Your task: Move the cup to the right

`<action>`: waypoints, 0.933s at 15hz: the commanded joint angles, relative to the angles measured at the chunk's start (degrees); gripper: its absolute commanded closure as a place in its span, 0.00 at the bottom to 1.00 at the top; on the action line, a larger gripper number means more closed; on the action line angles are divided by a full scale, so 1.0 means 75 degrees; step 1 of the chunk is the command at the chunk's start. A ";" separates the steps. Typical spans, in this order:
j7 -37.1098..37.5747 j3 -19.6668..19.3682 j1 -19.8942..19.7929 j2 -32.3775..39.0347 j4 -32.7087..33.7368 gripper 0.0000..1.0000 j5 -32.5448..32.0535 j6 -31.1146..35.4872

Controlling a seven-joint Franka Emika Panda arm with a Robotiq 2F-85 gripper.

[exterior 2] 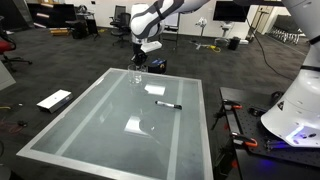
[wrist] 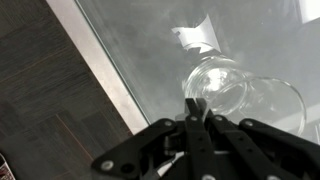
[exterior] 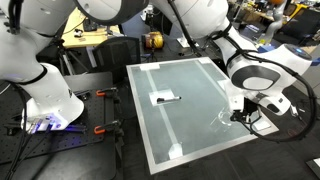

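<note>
The clear cup (wrist: 222,84) is faint and round-rimmed, close to the table's edge. In the wrist view it fills the middle, just beyond my fingertips. My gripper (wrist: 195,106) has its fingers pressed together on the near rim of the cup. In both exterior views the gripper (exterior: 243,112) (exterior 2: 140,62) hangs over one end of the table, with the cup (exterior 2: 139,77) a faint glint below it. The cup rests on the table.
A dark-and-white marker (exterior: 165,98) (exterior 2: 168,104) lies mid-table. The grey table top (exterior: 190,135) (exterior 2: 100,120) has white tape marks and a pale border. A robot base (exterior 2: 295,115) and red-handled clamps (exterior: 100,130) stand beside the table.
</note>
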 commanded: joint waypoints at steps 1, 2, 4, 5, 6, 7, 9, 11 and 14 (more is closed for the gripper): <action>0.0265 -0.0093 0.0036 0.0193 0.0504 0.99 0.0044 -0.0385; 0.0320 -0.0099 0.0043 0.0207 0.0524 0.88 0.0042 -0.0391; 0.0343 -0.0104 0.0043 0.0235 0.0581 0.74 0.0033 -0.0405; 0.0345 -0.0106 0.0042 0.0243 0.0611 0.77 0.0031 -0.0410; 0.0349 -0.0106 0.0042 0.0247 0.0642 0.75 0.0032 -0.0429; 0.0345 -0.0105 0.0041 0.0244 0.0657 0.63 0.0033 -0.0435; 0.0338 -0.0100 0.0048 0.0187 0.0615 0.54 0.0036 -0.0402; 0.0321 -0.0097 0.0071 0.0084 0.0515 0.34 0.0023 -0.0344; 0.0304 -0.0094 0.0125 -0.0081 0.0361 0.16 0.0001 -0.0265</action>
